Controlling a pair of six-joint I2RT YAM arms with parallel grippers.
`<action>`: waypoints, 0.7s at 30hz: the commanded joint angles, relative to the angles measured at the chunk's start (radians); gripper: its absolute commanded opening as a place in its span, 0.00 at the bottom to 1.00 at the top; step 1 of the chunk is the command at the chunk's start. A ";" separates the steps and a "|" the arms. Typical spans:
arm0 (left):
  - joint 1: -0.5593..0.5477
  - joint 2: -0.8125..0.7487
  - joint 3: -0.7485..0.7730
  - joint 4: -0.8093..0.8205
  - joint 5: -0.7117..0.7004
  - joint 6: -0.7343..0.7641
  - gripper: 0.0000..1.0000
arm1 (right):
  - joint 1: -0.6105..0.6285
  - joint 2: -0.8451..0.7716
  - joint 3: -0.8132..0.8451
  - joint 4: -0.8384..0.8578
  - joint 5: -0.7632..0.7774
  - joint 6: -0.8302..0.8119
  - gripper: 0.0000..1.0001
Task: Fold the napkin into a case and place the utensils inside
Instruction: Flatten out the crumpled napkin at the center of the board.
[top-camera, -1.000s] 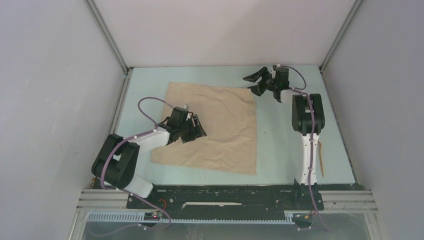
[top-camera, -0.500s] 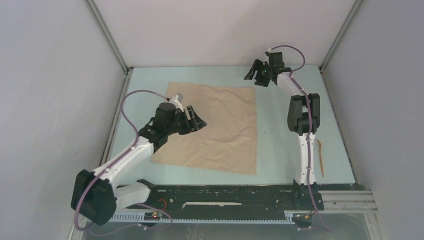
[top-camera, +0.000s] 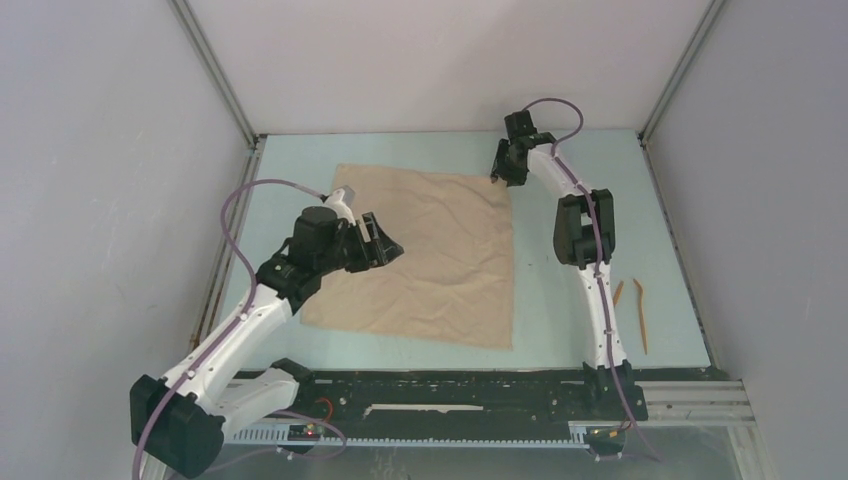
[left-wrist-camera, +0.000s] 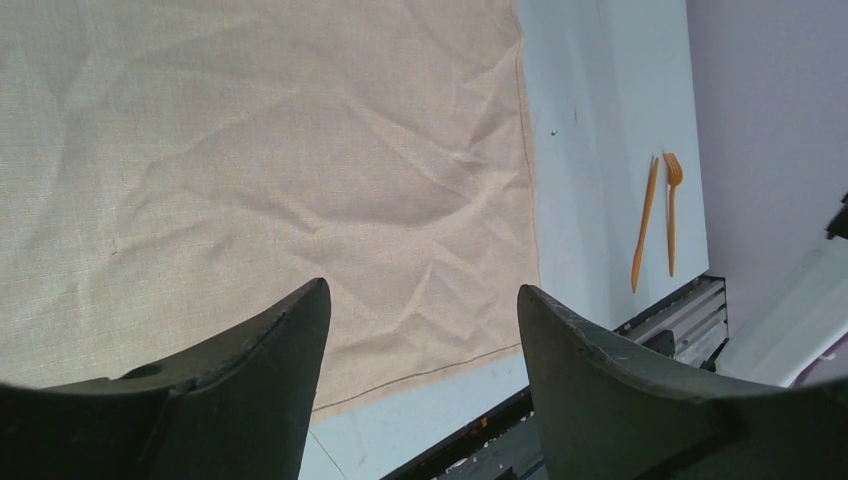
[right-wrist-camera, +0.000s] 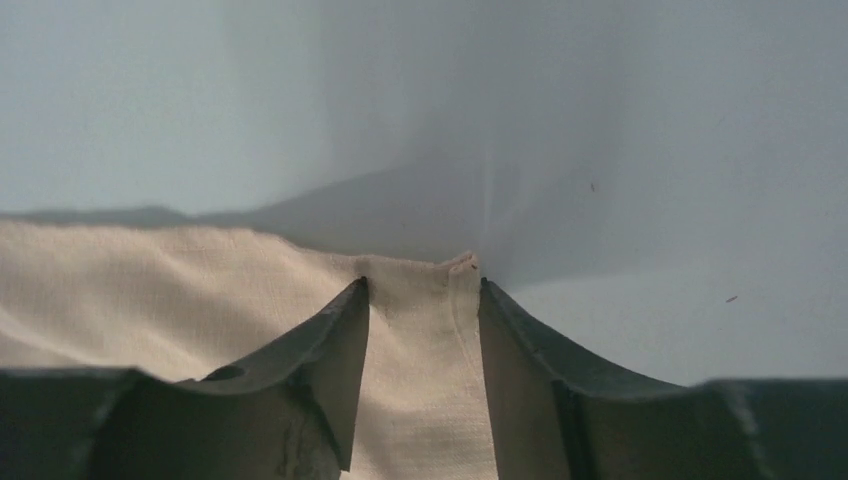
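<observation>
Straddling the far right corner of the napkin (top-camera: 430, 255), the right gripper (top-camera: 500, 172) stood with its jaws drawn to a middling gap, one finger on each side of the hemmed tip. In the right wrist view the corner sat between the fingers and looked a little raised off the table (top-camera: 545, 290). Whether the cloth was truly pinched or only bracketed could not be told. The left gripper (top-camera: 388, 243) hung over the left-middle of the napkin, jaws wide and holding nothing, with wrinkled cloth below them.

The napkin lay spread in one layer, roughly square and creased all over, with no fold begun. The utensils (top-camera: 641, 315) lay side by side on bare table to the right, toward the near edge and well apart from the cloth.

By its look the napkin was light, limp and thin. It would likely drape from any held point, drag across the table and bunch rather than hinge cleanly. A corner or hem seemed the best hold, since the flat middle offers little for fingers to get under. For a straight fold, two corners of one edge taken together would probably serve, which made the far left corner the left gripper's natural mark. The risk was the thin tip slipping out of a shallow pinch, or a one-sided lift skewing the crease.
</observation>
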 joint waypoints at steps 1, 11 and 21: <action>0.018 -0.055 0.042 -0.033 -0.019 0.025 0.75 | 0.018 0.104 0.143 -0.169 0.147 0.000 0.50; 0.066 -0.112 0.091 -0.138 -0.059 0.057 0.75 | -0.025 0.111 0.212 -0.181 0.172 0.024 0.01; 0.064 -0.095 0.057 -0.156 -0.043 0.081 0.75 | -0.083 0.118 0.262 -0.023 0.040 0.002 0.03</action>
